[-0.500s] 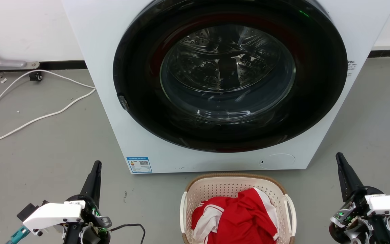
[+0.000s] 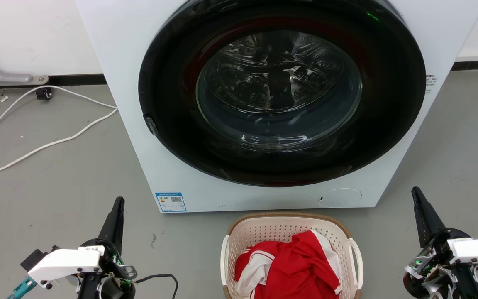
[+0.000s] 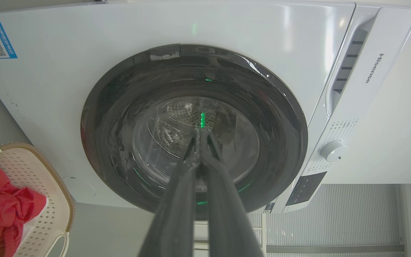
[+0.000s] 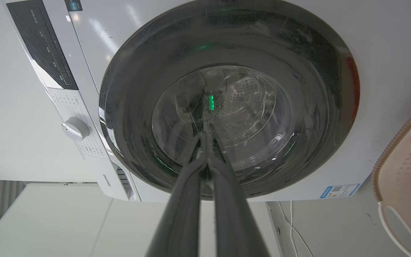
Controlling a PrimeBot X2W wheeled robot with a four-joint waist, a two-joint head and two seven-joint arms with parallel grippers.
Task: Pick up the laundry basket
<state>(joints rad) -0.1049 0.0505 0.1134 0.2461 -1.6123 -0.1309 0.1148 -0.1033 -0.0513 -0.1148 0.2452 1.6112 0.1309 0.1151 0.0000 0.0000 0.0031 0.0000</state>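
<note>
The cream laundry basket [image 2: 264,229] with a brown rim stands on the floor at the bottom centre, just in front of the washer, holding red and white clothes [image 2: 291,265]. Its white handles show on both sides. My left gripper [image 2: 118,202] is shut, low at the left, well apart from the basket. My right gripper [image 2: 415,192] is shut too, at the far right, also clear of it. The basket's edge [image 3: 54,200] appears at the left of the left wrist view and its wall [image 4: 410,160] at the right of the right wrist view. Both grippers [image 3: 199,132] [image 4: 205,136] point at the washer door.
A white front-loading washer [image 2: 131,137] with a dark round door [image 2: 280,95] fills the space behind the basket. White cables [image 2: 35,147] trail over the grey floor at the left. Open floor lies on either side of the basket.
</note>
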